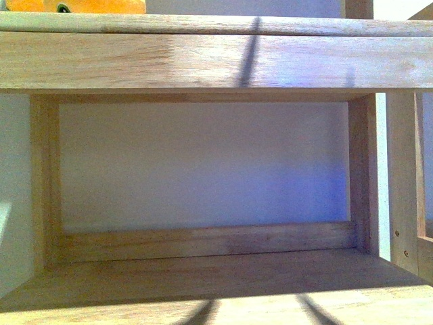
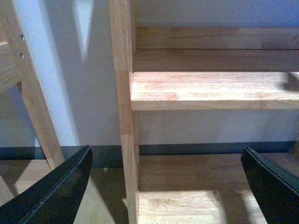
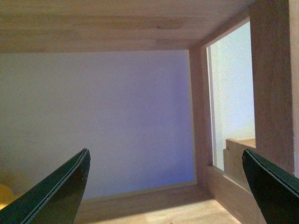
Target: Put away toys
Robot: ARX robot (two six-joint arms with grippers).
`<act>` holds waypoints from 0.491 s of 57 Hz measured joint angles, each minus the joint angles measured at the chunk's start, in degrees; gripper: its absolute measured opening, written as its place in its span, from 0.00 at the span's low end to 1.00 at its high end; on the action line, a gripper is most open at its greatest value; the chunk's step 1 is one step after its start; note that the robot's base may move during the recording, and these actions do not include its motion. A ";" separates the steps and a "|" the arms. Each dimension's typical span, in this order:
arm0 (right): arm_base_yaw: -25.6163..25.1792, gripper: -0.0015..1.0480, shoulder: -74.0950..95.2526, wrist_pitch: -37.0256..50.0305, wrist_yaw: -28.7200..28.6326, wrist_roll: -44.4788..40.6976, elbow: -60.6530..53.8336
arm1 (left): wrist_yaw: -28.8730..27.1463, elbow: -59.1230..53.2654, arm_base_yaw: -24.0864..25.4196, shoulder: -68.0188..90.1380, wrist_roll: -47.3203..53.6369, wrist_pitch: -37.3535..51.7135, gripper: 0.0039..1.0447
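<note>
Already shelved, or about to be fetched? One toy up top, both arms empty

Evidently the robot faces a pale wooden shelf unit (image 1: 203,61), looking into an open compartment with a white wall behind it. Only a sliver of the task's thing shows in the front view: a soft orange-yellow plush toy (image 1: 81,5) resting on the upper shelf board at the far top left, cut off by the frame edge, with a small dark round spot on it (an eye, perhaps). The lower shelf board (image 1: 216,284) in front of the camera carries nothing visible.

Neither arm appears in the front view. In the left wrist view the left gripper (image 2: 168,186) has its dark jaws spread wide with nothing between them, pointing at an upright wooden post (image 2: 125,116) and the end of a shelf board beside it. In the right wrist view the right gripper (image 3: 166,186) is likewise released and empty, aimed into a compartment toward the white back wall; a small yellowish patch (image 3: 5,196) sits at the edge beside one jaw, too little to identify.

As a judgement, with both sets of jaws free and the toy lying on the shelf, the step in hand looks like a placing just finished, or a search for another toy. The next move calls for drawing the arms clear of the wooden frame without knocking the post.
</note>
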 joint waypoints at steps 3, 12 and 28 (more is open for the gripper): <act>0.33 0.94 -2.27 3.74 0.28 -2.49 -4.48 | 0.00 0.00 0.00 0.00 0.00 0.00 0.94; 0.68 0.94 -9.70 11.30 1.03 -7.87 -14.93 | 0.00 0.00 0.00 0.00 0.00 0.00 0.94; 0.57 0.94 -25.90 16.13 1.86 -12.81 -31.89 | 0.00 0.00 0.02 0.00 0.00 0.00 0.94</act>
